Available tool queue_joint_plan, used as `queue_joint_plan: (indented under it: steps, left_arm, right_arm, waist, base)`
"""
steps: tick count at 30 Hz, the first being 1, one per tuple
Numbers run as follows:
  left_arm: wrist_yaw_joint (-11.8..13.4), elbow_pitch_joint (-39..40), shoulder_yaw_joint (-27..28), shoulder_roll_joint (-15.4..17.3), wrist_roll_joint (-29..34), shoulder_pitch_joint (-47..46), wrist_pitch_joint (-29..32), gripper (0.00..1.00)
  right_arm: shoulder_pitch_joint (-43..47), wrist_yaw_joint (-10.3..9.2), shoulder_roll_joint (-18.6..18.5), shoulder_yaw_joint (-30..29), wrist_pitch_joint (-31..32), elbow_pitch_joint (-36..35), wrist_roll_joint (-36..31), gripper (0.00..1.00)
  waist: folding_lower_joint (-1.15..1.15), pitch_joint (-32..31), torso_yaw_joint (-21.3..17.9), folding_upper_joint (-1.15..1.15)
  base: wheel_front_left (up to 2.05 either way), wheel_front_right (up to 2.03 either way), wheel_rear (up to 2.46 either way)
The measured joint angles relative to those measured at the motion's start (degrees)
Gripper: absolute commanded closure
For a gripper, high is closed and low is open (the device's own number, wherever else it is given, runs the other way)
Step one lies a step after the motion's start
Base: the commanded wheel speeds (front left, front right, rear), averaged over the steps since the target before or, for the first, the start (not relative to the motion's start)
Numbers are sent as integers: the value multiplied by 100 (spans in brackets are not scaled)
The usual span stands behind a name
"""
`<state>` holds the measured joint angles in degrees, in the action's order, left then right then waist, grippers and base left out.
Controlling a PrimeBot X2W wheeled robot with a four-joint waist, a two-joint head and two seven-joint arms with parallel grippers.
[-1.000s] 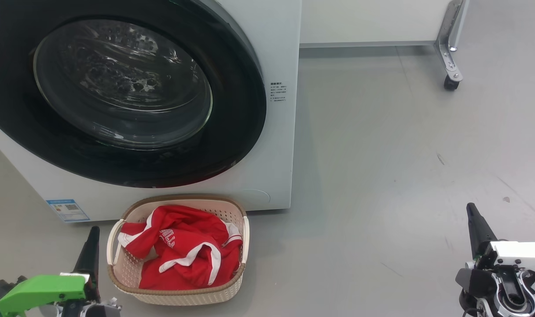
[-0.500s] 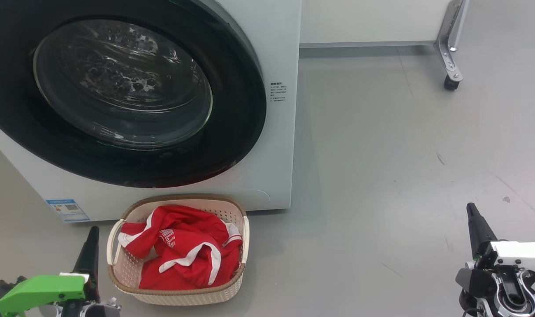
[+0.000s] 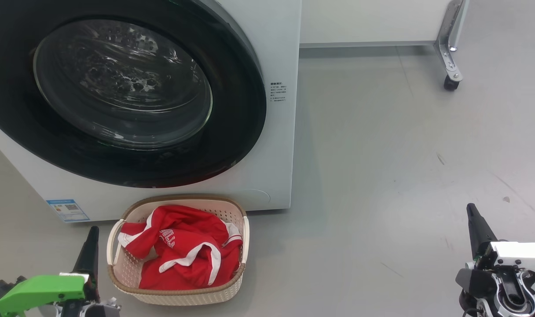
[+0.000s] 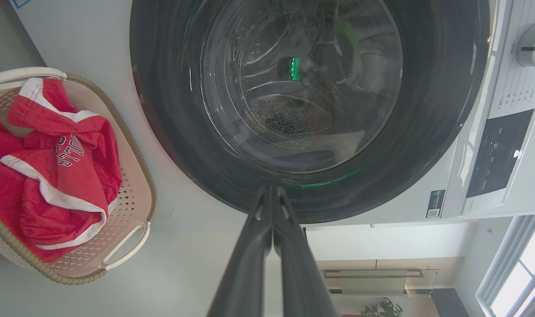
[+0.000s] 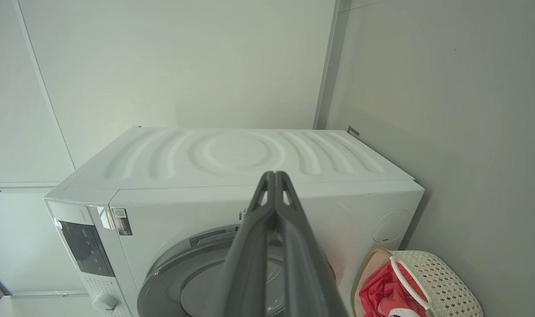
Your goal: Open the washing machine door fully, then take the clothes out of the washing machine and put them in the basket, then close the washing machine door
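Note:
The white washing machine [image 3: 276,145] fills the upper left of the head view, and its black-rimmed round door [image 3: 122,88] lies shut flat against the front. Red clothes [image 3: 184,251] with white trim are heaped in the cream basket [image 3: 179,297] on the floor just below the door. My left gripper [image 3: 91,235] hangs shut beside the basket's left handle, empty. My right gripper [image 3: 472,213] rests shut and empty low at the right, far from the machine. In the left wrist view the fingers [image 4: 272,220] are pressed together, pointing at the door [image 4: 307,105].
Grey floor [image 3: 404,167] stretches to the right of the machine. A white panel on a metal caster leg [image 3: 450,66] stands at the back right. The machine's control panel [image 4: 496,154] and dial [image 4: 533,44] appear in the left wrist view.

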<state>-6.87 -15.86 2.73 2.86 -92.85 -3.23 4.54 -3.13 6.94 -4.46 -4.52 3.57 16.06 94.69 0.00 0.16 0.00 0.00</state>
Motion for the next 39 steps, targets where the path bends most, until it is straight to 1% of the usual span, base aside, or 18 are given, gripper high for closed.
queue_joint_plan:
  steps: [39]
  left_arm:
    - [0, 4, 13, 0, 0, -1, 2, 100]
  right_arm:
    - [-2, 0, 9, -14, 18, 4, 0, 100]
  waist:
    - [0, 0, 0, 0]
  base:
    - [0, 0, 0]
